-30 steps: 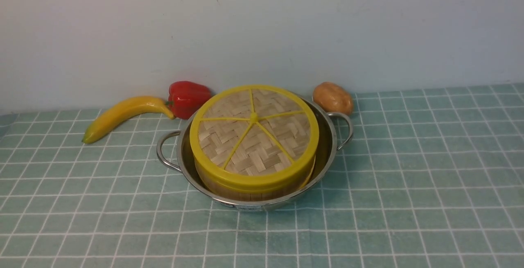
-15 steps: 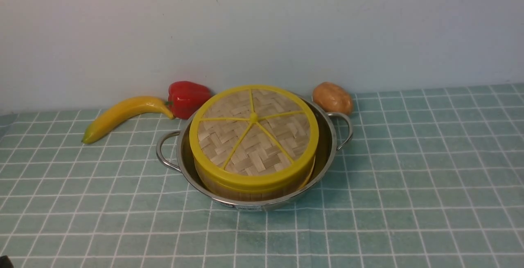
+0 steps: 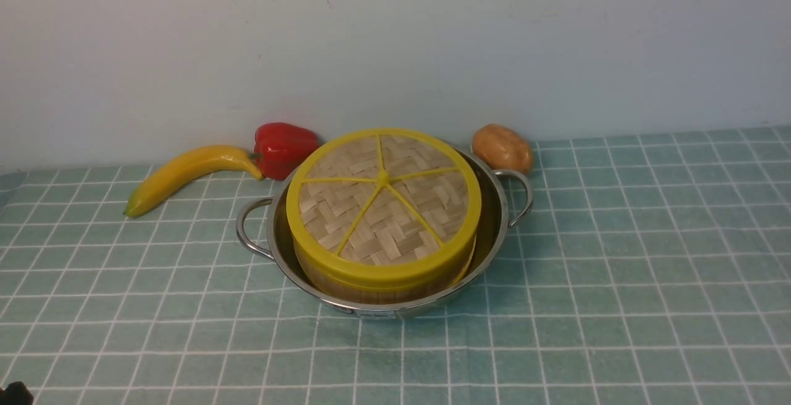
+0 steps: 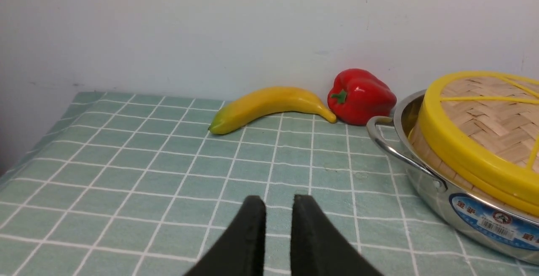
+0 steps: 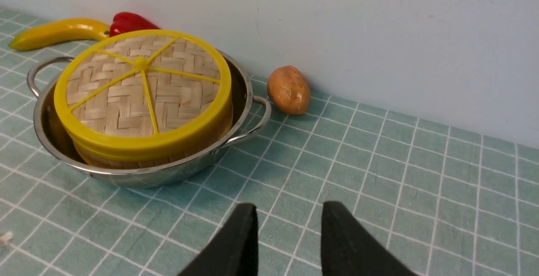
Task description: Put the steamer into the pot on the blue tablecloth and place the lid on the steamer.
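The steel pot (image 3: 494, 232) stands on the blue tablecloth (image 3: 618, 269). The steamer (image 3: 334, 284) sits inside it, with the woven lid (image 3: 383, 204) resting on top and hiding its contents. My left gripper (image 4: 278, 202) hovers empty over the cloth to the left of the pot (image 4: 425, 187), its jaws a narrow slit apart. A dark bit of the left arm shows at the front view's bottom-left corner (image 3: 13, 394). My right gripper (image 5: 289, 208) hovers empty over the cloth to the right of the pot (image 5: 242, 99), jaws apart. The lid also shows in the left wrist view (image 4: 484, 124) and the right wrist view (image 5: 143, 90).
A banana (image 3: 185, 173) and a red pepper (image 3: 281, 148) lie behind the pot on the left by the wall. A potato (image 3: 502, 147) lies behind its right handle. A small white speck (image 5: 5, 237) lies on the cloth.
A dark bit of my left arm has crept into the bottom-left corner of the front view. The pot, steamer and lid have not moved.
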Robot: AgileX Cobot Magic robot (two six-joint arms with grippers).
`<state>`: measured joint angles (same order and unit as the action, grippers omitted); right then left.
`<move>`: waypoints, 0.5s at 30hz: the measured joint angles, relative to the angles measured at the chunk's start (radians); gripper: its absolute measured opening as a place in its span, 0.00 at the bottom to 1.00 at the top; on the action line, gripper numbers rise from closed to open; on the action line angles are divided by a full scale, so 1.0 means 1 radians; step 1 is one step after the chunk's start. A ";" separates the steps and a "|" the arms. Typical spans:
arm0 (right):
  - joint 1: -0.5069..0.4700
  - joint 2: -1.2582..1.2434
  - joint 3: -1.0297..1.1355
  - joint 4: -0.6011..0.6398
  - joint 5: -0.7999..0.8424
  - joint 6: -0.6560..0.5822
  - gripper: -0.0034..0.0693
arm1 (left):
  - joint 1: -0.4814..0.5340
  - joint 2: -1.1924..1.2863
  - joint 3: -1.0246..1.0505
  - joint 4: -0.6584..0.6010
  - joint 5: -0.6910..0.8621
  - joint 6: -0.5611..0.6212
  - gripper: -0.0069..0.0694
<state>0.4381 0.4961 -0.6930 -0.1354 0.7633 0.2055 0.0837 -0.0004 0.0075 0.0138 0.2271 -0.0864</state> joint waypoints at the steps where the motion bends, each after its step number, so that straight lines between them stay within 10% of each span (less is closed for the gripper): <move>1: 0.000 0.000 0.000 0.000 0.000 0.000 0.38 | 0.000 0.000 0.000 0.000 0.000 0.000 0.22; 15: -0.415 -0.173 0.253 -0.045 -0.174 -0.027 0.38 | 0.000 0.000 0.000 -0.001 -0.001 0.000 0.25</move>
<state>0.0227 0.3235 -0.4398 -0.1807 0.5890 0.1780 0.0837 -0.0004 0.0075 0.0127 0.2260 -0.0864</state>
